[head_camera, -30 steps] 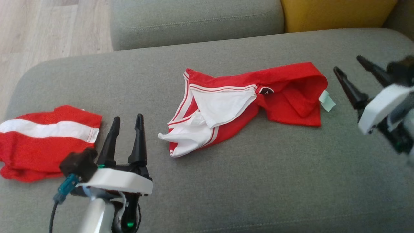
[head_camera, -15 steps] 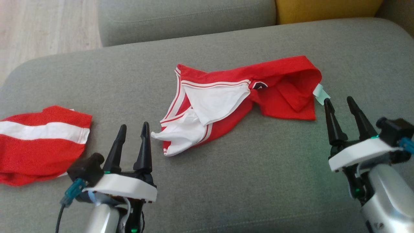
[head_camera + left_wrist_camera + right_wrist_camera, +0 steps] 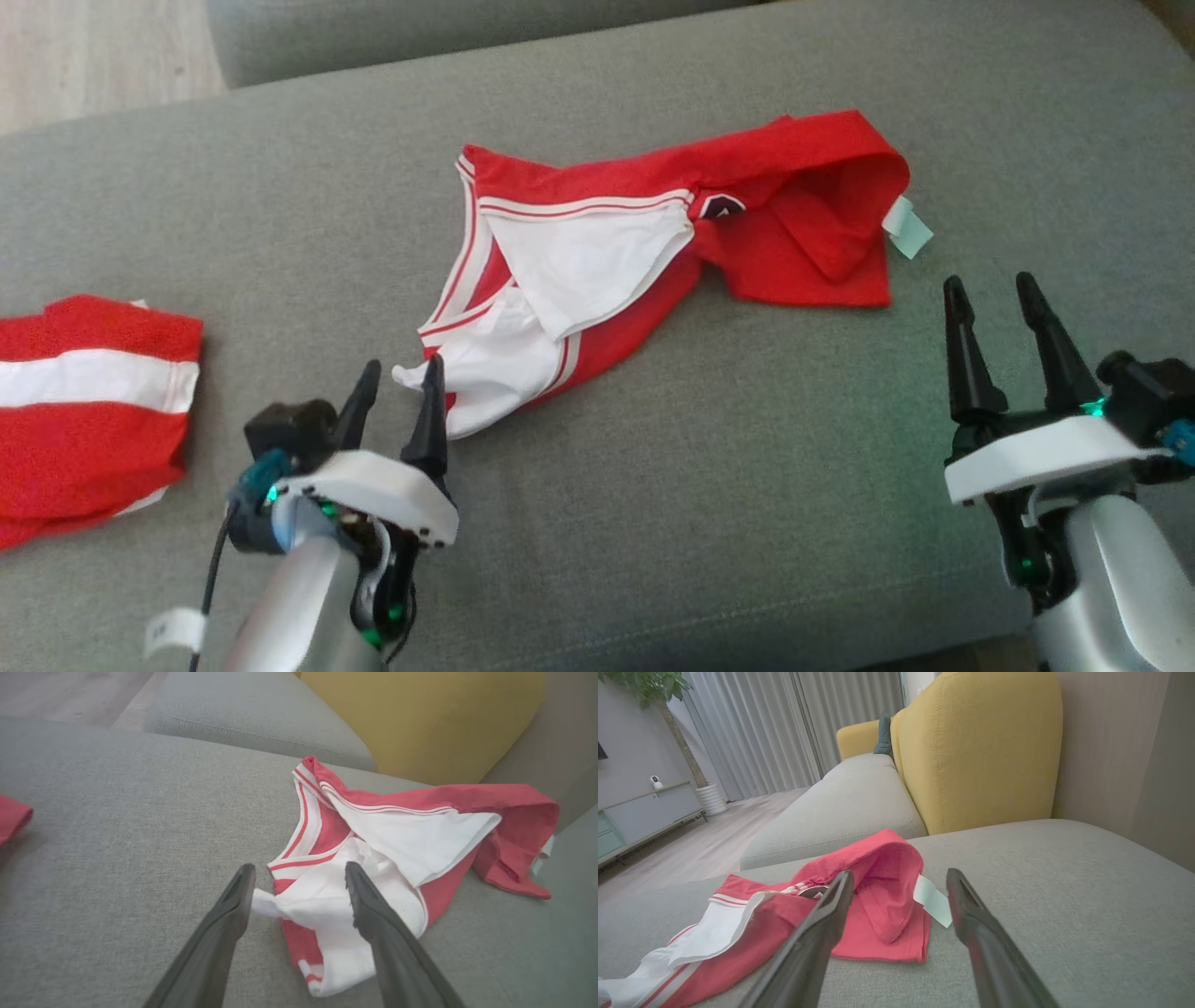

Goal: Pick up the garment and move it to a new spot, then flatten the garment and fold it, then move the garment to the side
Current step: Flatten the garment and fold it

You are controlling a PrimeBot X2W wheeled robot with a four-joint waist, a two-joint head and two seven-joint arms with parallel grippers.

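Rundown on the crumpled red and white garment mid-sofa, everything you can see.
The garment is red, knit-looking fabric with white panels and red-and-white striped trim. It has a dark badge near the middle and a pale tag at its right end. It lies crumpled and partly folded over itself on the grey sofa seat, not yet flattened. Its white corner sits between the open fingers of the left gripper; whether they touch is unclear.
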